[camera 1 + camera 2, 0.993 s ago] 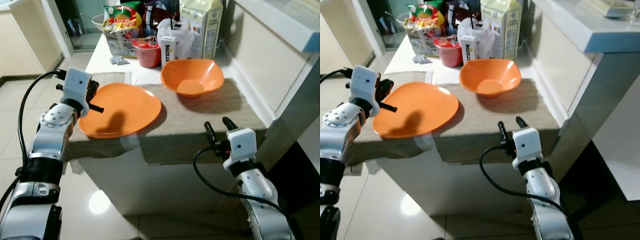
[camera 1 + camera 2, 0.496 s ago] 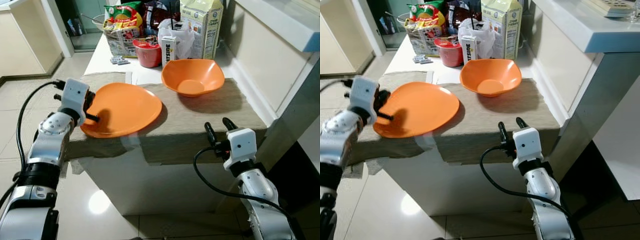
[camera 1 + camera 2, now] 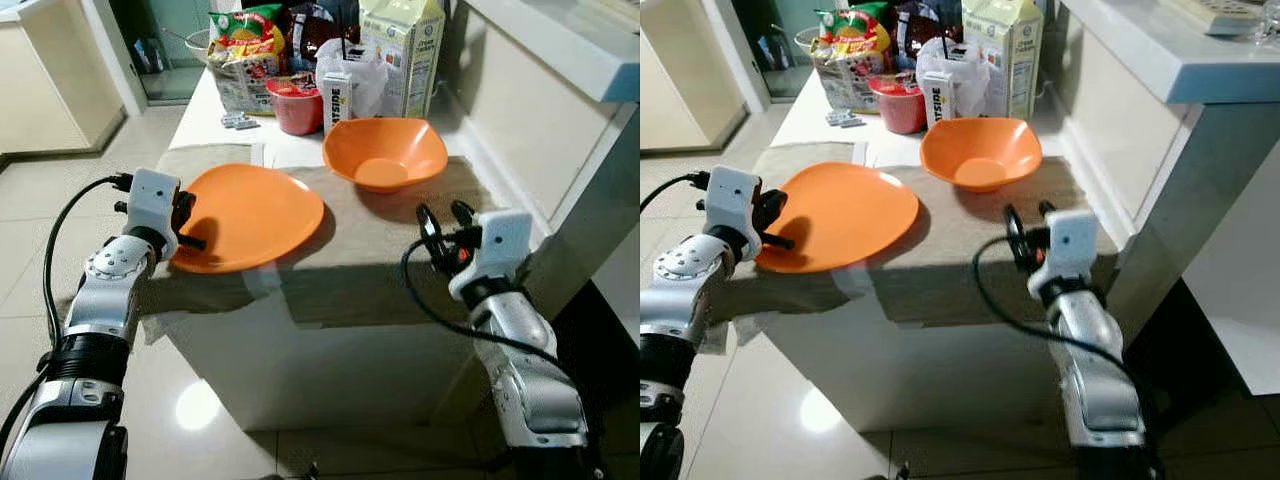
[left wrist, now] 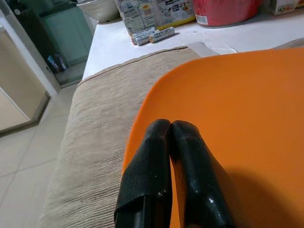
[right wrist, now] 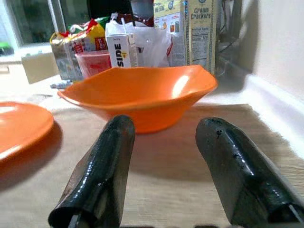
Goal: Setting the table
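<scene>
- Resting on the beige cloth [image 3: 380, 250] covering the counter [image 3: 215, 105]: orange plate [image 3: 250, 215], orange bowl [image 3: 385, 152].
- Left pincer [image 4: 173, 137]: fingers pressed together over the plate's rim.
- Right pincer [image 5: 164, 156]: fingers spread, facing the bowl.

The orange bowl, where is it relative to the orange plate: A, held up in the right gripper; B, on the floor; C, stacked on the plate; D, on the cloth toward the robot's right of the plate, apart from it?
D: the orange bowl sits on the beige cloth, apart from the orange plate, with the open right gripper short of it.
</scene>
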